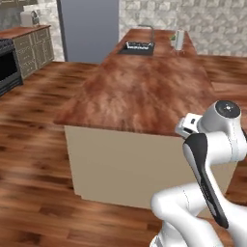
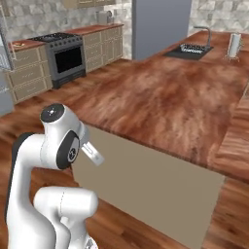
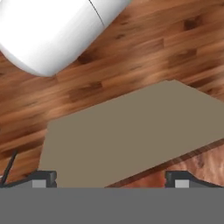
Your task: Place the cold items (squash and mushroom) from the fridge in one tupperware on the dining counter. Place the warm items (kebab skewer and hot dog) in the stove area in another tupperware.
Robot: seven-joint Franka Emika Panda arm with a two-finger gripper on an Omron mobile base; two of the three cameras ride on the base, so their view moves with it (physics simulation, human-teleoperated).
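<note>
Arm folded up close to the base, in front of the near end of the dining counter (image 1: 144, 91), elbow raised and the hand tucked low. In the hand view the gripper (image 3: 111, 179) has its two dark fingertips (image 3: 43, 178) standing far apart at the bottom edge, jaws spread wide with nothing between them; the view looks onto the beige side panel (image 3: 131, 131) of the counter and the wood plank floor (image 3: 144, 48). Counter top is reddish-brown wood grain; at its far end sit a recessed sink (image 1: 137, 47) with a faucet (image 1: 149, 30) and, to the right of it, an upright paper towel roll (image 1: 179, 39). From the right base view the same sink (image 2: 189, 48) and roll (image 2: 234, 45) show at the far end. Behind the counter stands a tall grey panel. Along the left wall run beige cabinets (image 2: 102, 46) with a stove (image 2: 63, 56), black oven door facing the room; a toaster (image 1: 29, 18) sits on the cabinet top near the grey panel. Squash, mushroom, kebab skewer, hot dog and tupperware: cannot tell where any of them lies from these views
</note>
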